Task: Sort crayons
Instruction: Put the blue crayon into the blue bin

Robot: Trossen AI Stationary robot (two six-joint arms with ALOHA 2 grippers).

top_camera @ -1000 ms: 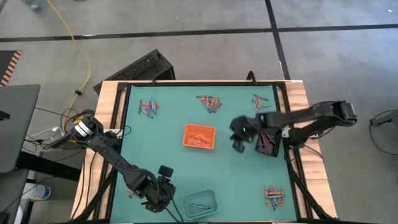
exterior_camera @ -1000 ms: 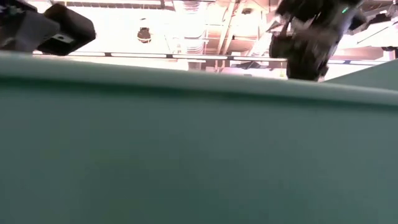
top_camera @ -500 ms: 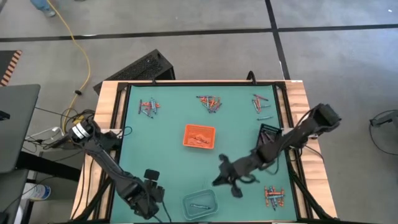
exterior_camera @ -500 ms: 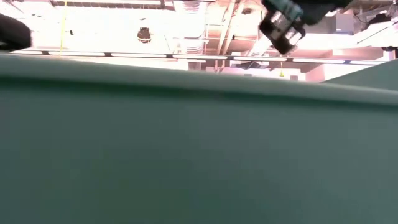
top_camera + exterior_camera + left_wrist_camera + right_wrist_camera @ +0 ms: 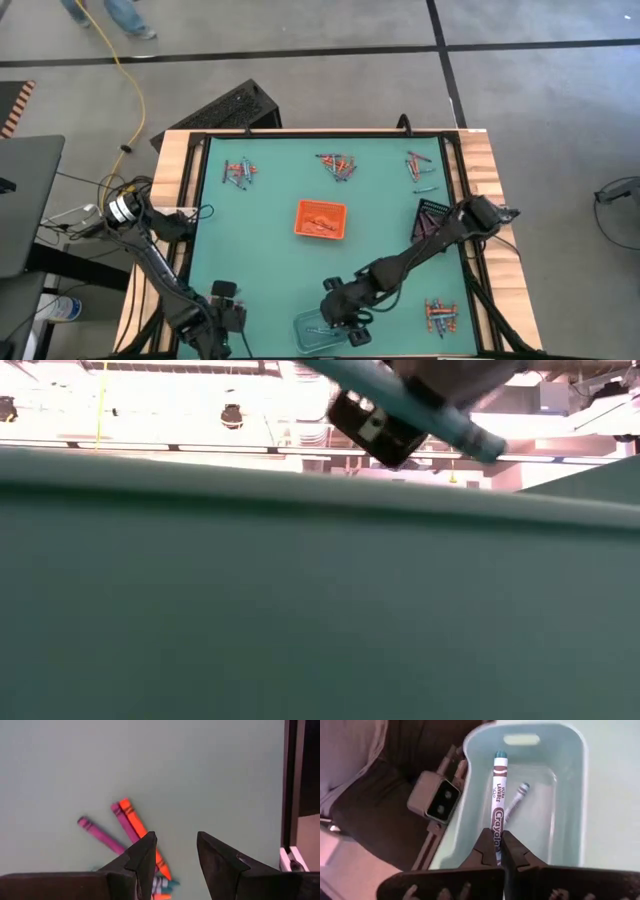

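My right gripper (image 5: 340,318) hangs over the clear tray (image 5: 300,338) at the table's near edge, shut on a blue-grey crayon (image 5: 498,790). A second blue-grey crayon (image 5: 516,800) lies flat on the tray's floor. My left gripper (image 5: 175,851) stands open, pointing down over a small pile of crayons at the near left corner, among them an orange crayon (image 5: 136,822) and a purple crayon (image 5: 100,832). It touches none of them. The low view shows the held crayon (image 5: 455,430) slanting out past the dark right gripper. My right gripper pinches the blue-grey crayon's wrapped rear part (image 5: 497,834) between its two fingers. The crayon runs on along the fingers and sticks out well past their tips. It slants down toward the table's right, lifted clear, with its tip (image 5: 500,755) over the clear tray.
An orange tray (image 5: 321,219) with crayons sits mid-table and a black tray (image 5: 432,222) at the right edge. Crayon piles lie at far left (image 5: 238,172), far middle (image 5: 338,165), far right (image 5: 420,165) and near right (image 5: 438,317). A raised frame borders the mat.
My right gripper has swung from beside the black tray toward the table's near edge and left, ending over the clear tray, turning as it went and staying shut. My left gripper has moved toward the table's left edge near the front corner and rolled somewhat.
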